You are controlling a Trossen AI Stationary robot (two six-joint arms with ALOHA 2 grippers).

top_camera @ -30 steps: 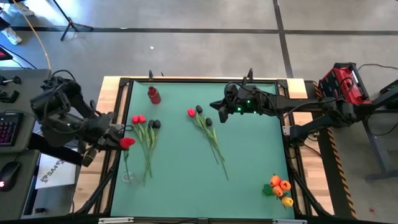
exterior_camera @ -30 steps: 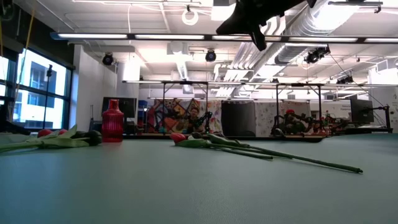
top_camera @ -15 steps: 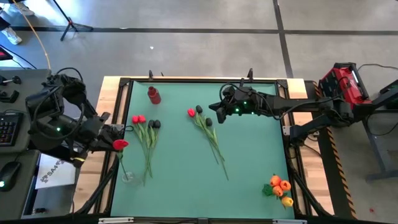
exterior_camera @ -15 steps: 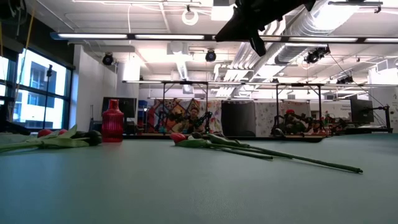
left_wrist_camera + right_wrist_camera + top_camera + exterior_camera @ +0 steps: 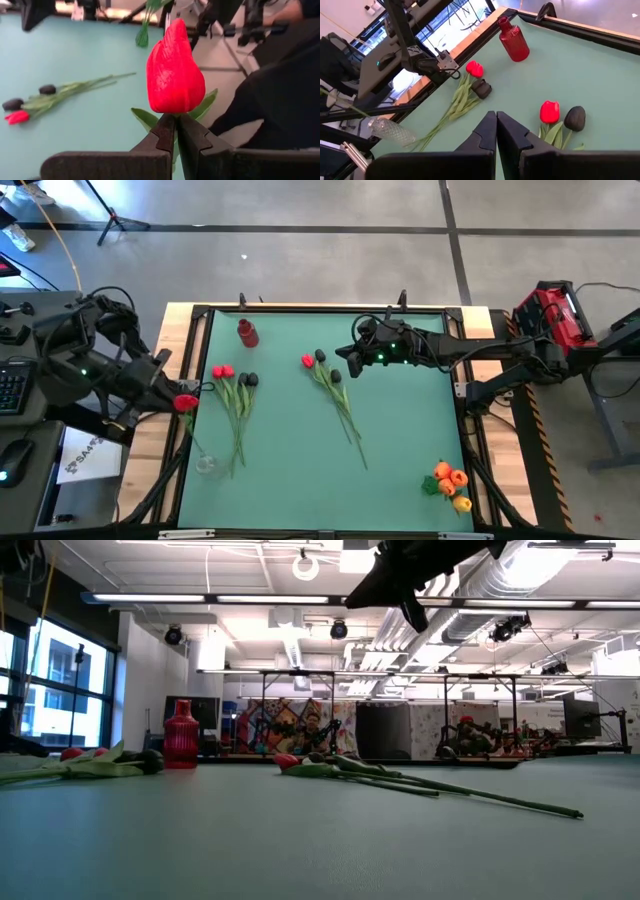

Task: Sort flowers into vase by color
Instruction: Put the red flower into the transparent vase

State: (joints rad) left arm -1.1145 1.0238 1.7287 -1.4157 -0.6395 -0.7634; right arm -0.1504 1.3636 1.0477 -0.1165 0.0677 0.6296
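A red flower [image 5: 175, 70] is off the table's left edge, with my left gripper [image 5: 175, 125] shut on it just under the head [image 5: 187, 402]. Its thin stem [image 5: 198, 438] slants down to a clear glass vase [image 5: 207, 465] at the near left. A red vase [image 5: 247, 332] stands at the far left. A bunch of red and black flowers [image 5: 238, 395] lies flat beside it. A second bunch [image 5: 335, 390] lies mid-table. My right gripper [image 5: 353, 366] hovers shut above that bunch's heads [image 5: 549, 111], touching nothing. My left gripper pinches the red flower's stem right below the head [image 5: 175, 114] between its two fingertips. The fingers come level from the table's left side and lie across the stem. The head stands upright above the fingers, leaves [image 5: 145, 118] behind them, and the stem hangs down toward the clear vase.
Orange flowers [image 5: 450, 482] lie in a cluster at the near right corner. The green table top [image 5: 410, 430] is bare between the middle bunch and that cluster. A dark frame rail [image 5: 182, 450] runs along the left edge beside the clear vase.
My left gripper has gone toward the table's left edge with the red flower, still shut on it. The head has moved outward past the edge while the stem's lower end has stayed at the clear vase, so the stem now slants. My right gripper has rolled a little in place.
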